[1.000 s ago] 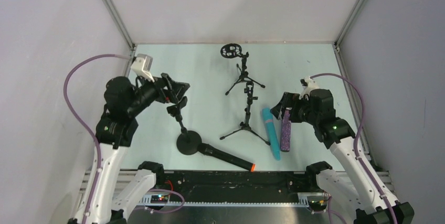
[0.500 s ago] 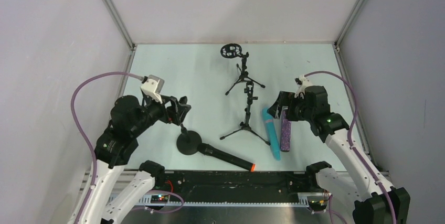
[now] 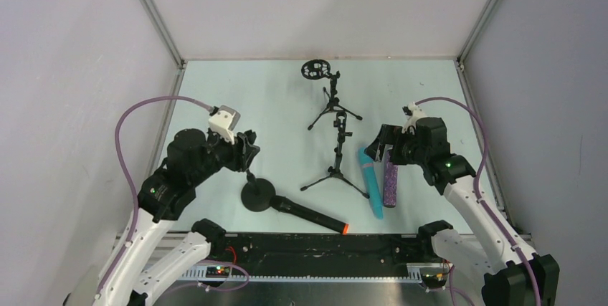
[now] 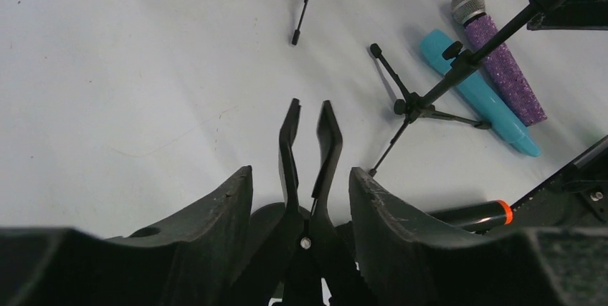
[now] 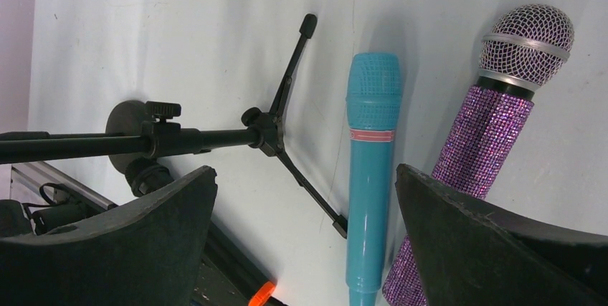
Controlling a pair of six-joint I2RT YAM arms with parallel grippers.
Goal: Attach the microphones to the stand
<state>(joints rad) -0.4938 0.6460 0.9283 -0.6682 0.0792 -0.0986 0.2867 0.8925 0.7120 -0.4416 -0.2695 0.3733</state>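
Note:
The black microphone (image 3: 308, 215) with an orange-red end (image 3: 345, 228) lies on the table, its head against the round-base stand (image 3: 257, 195). My left gripper (image 3: 246, 154) is open, and its fingers straddle that stand's spring clip (image 4: 308, 150) without touching it. The cyan-blue microphone (image 3: 371, 180) and the glittery purple microphone (image 3: 390, 183) lie side by side on the right. My right gripper (image 3: 381, 151) is open and empty just above them. In the right wrist view the cyan microphone (image 5: 369, 177) lies between the fingers and the purple one (image 5: 487, 141) lies under the right finger.
A black tripod stand (image 3: 337, 157) stands mid-table, just left of the cyan microphone. A second tripod stand with a round shock mount (image 3: 313, 70) stands behind it. The enclosure walls close in both sides and the back. A black rail (image 3: 308, 249) runs along the near edge.
My left arm has swung right and down, bringing its open fingers around the round-base stand's clip. My right gripper shifted slightly and then held still over the two microphones.

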